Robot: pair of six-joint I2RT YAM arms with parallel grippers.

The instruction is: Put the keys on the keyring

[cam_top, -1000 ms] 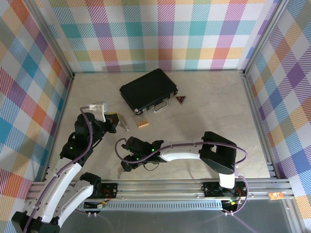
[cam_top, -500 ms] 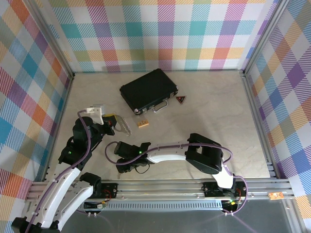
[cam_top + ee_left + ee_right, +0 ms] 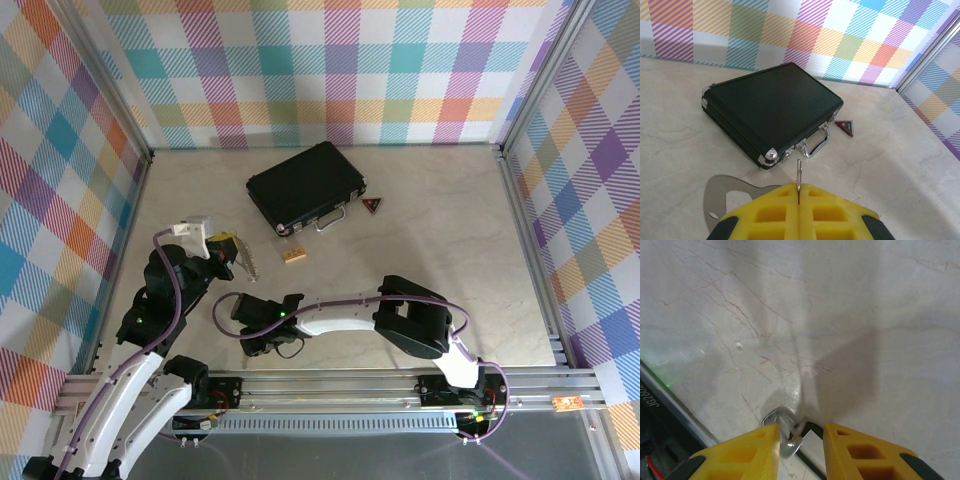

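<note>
The bunch of small silvery metal keys sits left of centre in the top view. The left hand is clamped fully shut on its thin silver loop wire. I reckon it's light, with stiff metal but a floppy fringe. The keys will swing and slide along the loop, so grabbing the wire itself makes sense.

The tiny silver-metal oval keyring lies flat on the pale marble worktop, bottom centre of the right wrist view. It looks slick and easy to skid, so pinch across its sides. The right hand is part open, yellow fingers either side of it, not clamped as far as I can see.
</note>
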